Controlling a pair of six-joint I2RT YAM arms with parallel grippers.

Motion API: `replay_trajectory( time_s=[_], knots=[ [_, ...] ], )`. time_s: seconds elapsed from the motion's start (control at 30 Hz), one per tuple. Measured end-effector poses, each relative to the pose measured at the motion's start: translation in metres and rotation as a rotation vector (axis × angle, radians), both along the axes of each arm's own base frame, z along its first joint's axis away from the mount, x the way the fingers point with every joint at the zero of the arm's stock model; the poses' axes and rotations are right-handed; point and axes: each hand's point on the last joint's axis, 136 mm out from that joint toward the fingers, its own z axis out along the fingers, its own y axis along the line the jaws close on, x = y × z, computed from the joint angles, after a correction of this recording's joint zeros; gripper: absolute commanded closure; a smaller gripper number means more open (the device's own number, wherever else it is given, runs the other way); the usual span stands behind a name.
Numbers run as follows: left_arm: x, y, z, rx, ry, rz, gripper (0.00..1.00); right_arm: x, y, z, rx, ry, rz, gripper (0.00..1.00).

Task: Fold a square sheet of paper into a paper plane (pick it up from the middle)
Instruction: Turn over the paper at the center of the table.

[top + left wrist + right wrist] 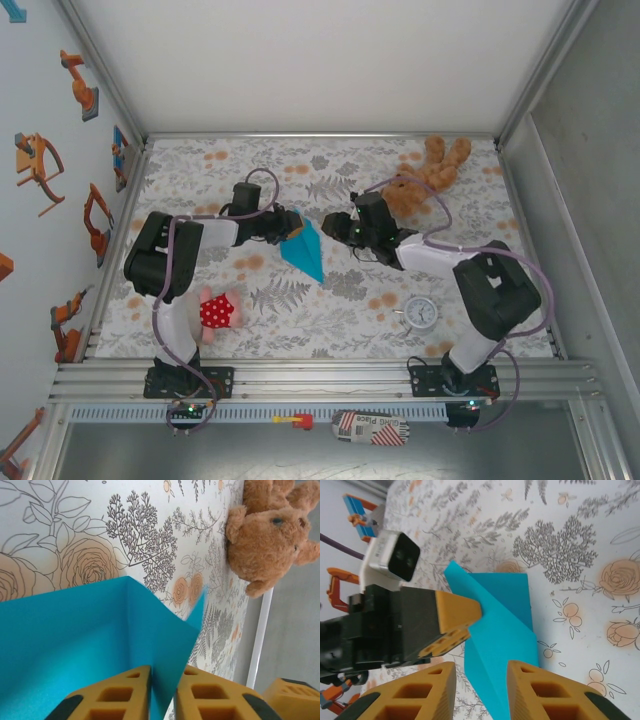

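The square sheet of paper is folded into a narrow pointed turquoise dart, the paper plane [303, 252], lying mid-table with its tip toward the near edge. My left gripper [290, 228] reaches in from the left at its far end. In the left wrist view a raised flap of the paper plane [75, 640] runs between the yellow pads, and the left gripper [162, 672] is closing on it. My right gripper [330, 225] hovers just right of the paper. In the right wrist view the right gripper [481, 667] stands open above the paper plane [505, 625], with the left gripper [472, 617] closing around the paper's edge.
A brown teddy bear [425, 175] lies at the back right, behind the right arm. A small round white clock [420, 312] sits front right. A red polka-dot soft toy [215, 311] lies front left by the left arm's base. Metal rails border the table.
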Motion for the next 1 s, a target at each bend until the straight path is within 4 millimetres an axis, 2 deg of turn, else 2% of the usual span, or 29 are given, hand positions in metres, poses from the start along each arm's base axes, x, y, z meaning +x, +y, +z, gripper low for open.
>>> replay_trajectory(
  time_s=[0.17, 0.23, 0.53, 0.63, 0.8, 1.0],
  knots=[
    [-0.004, 0.009, -0.006, 0.086, -0.002, -0.005, 0.88, 0.001, -0.009, 0.017, 0.002, -0.047, -0.04, 0.7],
    [-0.006, 0.015, 0.0, 0.144, -0.014, -0.007, 0.88, 0.0, -0.013, 0.021, -0.002, -0.061, -0.056, 0.7],
    [0.002, 0.049, 0.073, 0.456, -0.169, 0.003, 0.92, -0.012, -0.044, 0.035, -0.061, -0.117, -0.131, 0.69],
    [0.005, 0.066, 0.087, 0.613, -0.201, 0.01, 0.93, -0.016, -0.054, 0.042, -0.078, -0.144, -0.151, 0.69],
    [-0.001, 0.096, 0.102, 0.852, -0.236, 0.008, 0.94, -0.02, -0.066, 0.045, -0.113, -0.163, -0.179, 0.69],
    [0.003, 0.114, 0.135, 1.079, -0.343, 0.015, 0.95, -0.021, -0.073, 0.041, -0.152, -0.163, -0.196, 0.7]
  ],
)
